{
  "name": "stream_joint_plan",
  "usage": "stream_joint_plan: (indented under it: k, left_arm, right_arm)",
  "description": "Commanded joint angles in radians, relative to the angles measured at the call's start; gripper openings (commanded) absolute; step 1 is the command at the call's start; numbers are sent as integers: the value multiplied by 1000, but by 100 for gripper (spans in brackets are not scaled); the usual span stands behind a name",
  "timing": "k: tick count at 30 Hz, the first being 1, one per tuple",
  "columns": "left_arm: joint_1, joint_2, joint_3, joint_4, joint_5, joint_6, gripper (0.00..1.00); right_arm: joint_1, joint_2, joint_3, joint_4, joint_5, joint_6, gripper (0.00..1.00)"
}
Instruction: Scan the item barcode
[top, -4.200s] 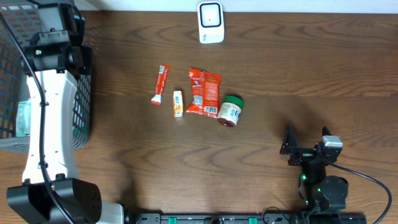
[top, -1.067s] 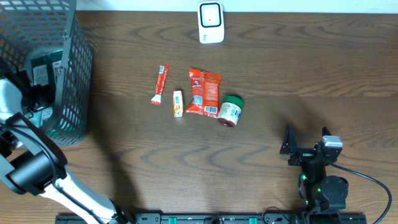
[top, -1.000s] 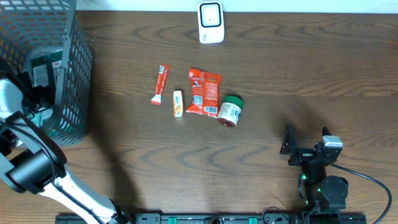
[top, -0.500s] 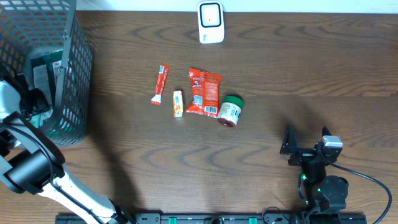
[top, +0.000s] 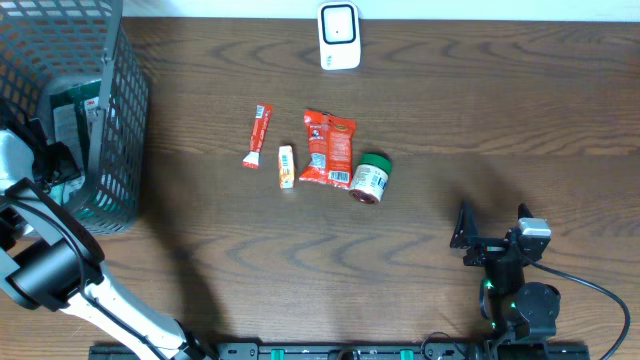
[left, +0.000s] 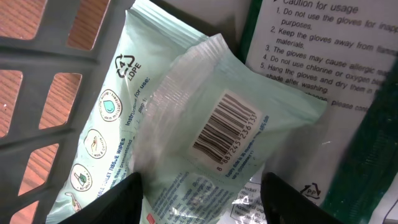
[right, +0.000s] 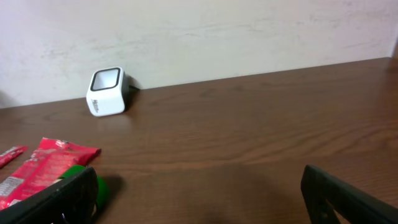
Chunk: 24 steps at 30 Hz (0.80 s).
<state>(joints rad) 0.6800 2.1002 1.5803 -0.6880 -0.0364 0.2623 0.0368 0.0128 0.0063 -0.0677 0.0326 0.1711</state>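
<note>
Inside the grey mesh basket (top: 112, 120) lies a pale green wet-tissue packet (left: 186, 93), its barcode (left: 225, 127) facing up. My left gripper (left: 202, 205) reaches down into the basket and is part open over the packet's near end, with a black finger (left: 118, 202) at each side of the crumpled film. The white scanner (top: 339, 35) stands at the table's far edge and also shows in the right wrist view (right: 106, 91). Over bare wood at the front right, my right gripper (top: 493, 228) rests wide open and holds nothing.
A glove package with a white usage label (left: 323, 56) lies beside the packet in the basket. On the table's middle lie a red stick (top: 259, 136), a small yellow packet (top: 286, 166), a red snack bag (top: 328, 148) and a green-lidded jar (top: 371, 179).
The left arm has come down from above the basket into it, and its jaws have widened over the tissue packet. The right arm has not moved.
</note>
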Motion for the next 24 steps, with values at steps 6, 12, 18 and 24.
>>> stream_joint_plan:
  k: [6, 12, 18, 24]
  left_arm:
    - [11, 85, -23, 1, -1, -3, 41]
    - [11, 80, -22, 3, -1, -56, 7]
    - [11, 22, 30, -5, 0, -107, 7]
    - [11, -147, 38, 48, -1, -154, 7]
  right_arm:
    - [-7, 1, -1, -4, -1, -11, 99]
    - [-7, 1, -1, -4, -1, -11, 99]
    - [-7, 1, -1, -4, -1, -11, 99]
    - [-7, 1, -1, -4, -1, -11, 99]
